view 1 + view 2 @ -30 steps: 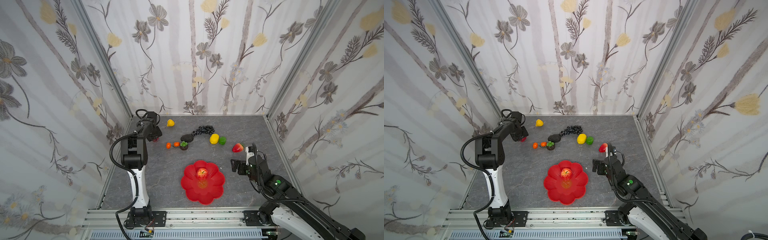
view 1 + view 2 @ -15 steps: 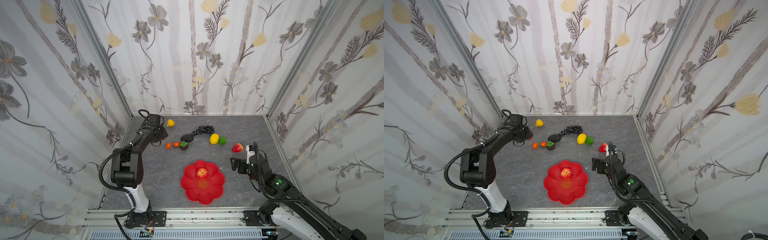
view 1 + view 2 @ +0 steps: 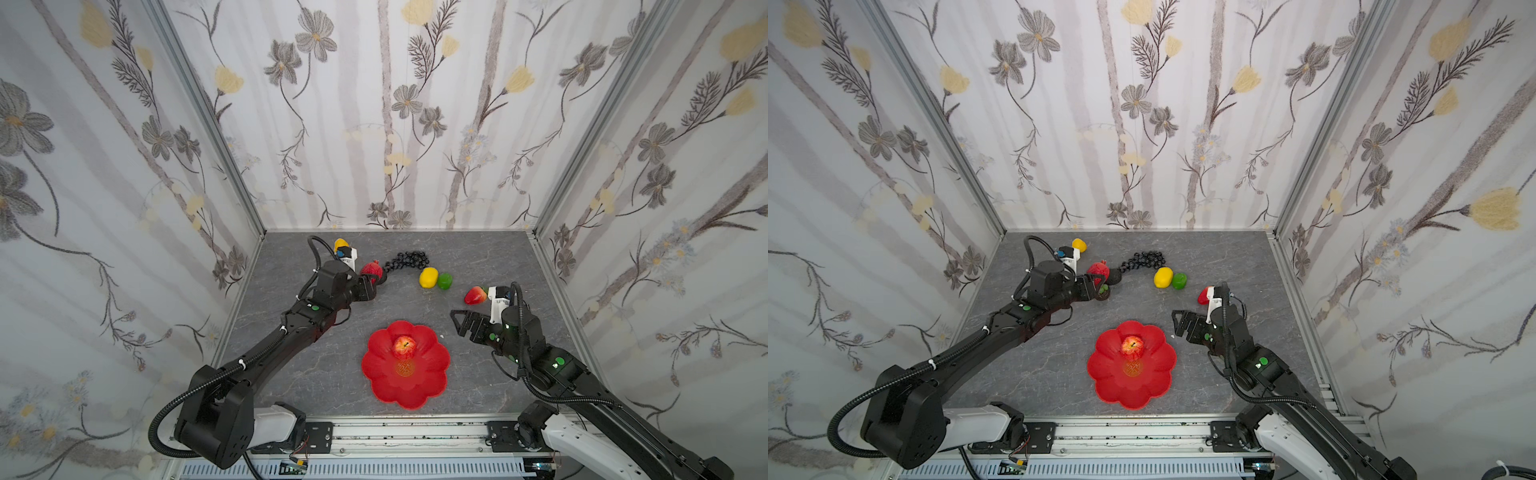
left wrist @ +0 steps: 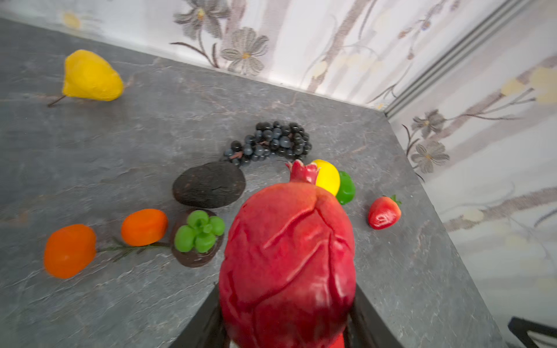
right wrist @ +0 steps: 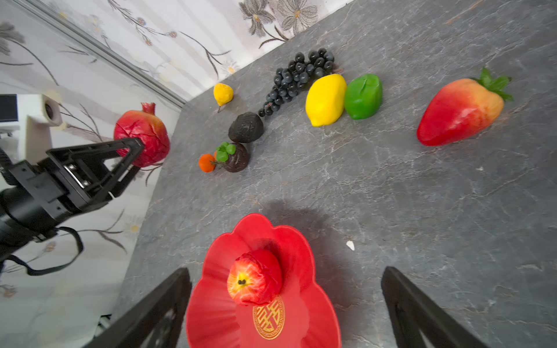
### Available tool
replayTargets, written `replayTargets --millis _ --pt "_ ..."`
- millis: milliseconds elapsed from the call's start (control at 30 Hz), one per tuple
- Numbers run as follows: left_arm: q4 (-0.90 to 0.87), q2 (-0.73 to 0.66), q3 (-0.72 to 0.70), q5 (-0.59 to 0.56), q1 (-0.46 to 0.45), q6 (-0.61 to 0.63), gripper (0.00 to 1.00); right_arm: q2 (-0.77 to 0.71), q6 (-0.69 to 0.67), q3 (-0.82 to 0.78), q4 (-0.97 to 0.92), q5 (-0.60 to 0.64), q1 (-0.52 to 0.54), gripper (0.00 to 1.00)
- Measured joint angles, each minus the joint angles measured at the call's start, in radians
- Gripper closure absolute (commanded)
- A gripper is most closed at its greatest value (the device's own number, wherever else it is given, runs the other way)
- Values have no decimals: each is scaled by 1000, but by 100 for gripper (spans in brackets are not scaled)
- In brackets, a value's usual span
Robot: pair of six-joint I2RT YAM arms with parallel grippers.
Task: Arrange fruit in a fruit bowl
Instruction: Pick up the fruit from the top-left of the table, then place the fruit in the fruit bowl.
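1. Left gripper point(image 4: 286, 289): the fingers are clamped on opposite sides of a large, glossy, ridged red pomegranate with a crowned tip point(image 4: 289, 247). In the right wrist view this fruit sits raised off the grey stone-patterned tabletop point(image 3: 478, 249), near the far-left group of fruit.
2. Right gripper point(image 3: 464, 325): the fingers stand wide apart with nothing between them. It hovers just right of the bowl's rim.
3. Fruit bowl point(image 3: 430, 384): a shallow glossy red dish with a scalloped petal rim. It lies at the front centre of the tabletop, between the two arms, and bears a round gold mark point(image 3: 405, 368) at its middle.
4. In the bowl: one glossy red-and-yellow apple point(image 3: 404, 347), resting on the far side of the gold mark.
5. On the tabletop beyond the bowl:
   - a red strawberry with a green cap point(image 3: 475, 295);
   - a yellow lemon point(image 3: 429, 277) touching a glossy green fruit point(image 3: 445, 281);
   - a bunch of dark grapes point(image 3: 407, 261);
   - a rough black avocado point(image 4: 209, 184);
   - a dark round fruit with green leaves on top point(image 4: 197, 238);
   - two small oranges point(image 4: 144, 227);
   - a yellow pear point(image 4: 90, 76), apart near the back wall.
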Motion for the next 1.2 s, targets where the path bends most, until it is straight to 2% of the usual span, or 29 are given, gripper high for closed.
replayTargets --millis 267,467,900,1200 --pt "276 -64 -148 37 -217 147 60 8 102 39 60 -35 66 2" --pt "377 -64 -183 13 -320 253 60 19 140 74 86 -35 119 2" --pt "438 -18 -172 1 -433 352 60 55 176 93 112 -61 178 6" --pt "438 2 -162 6 -472 374 59 73 177 93 115 -72 179 18"
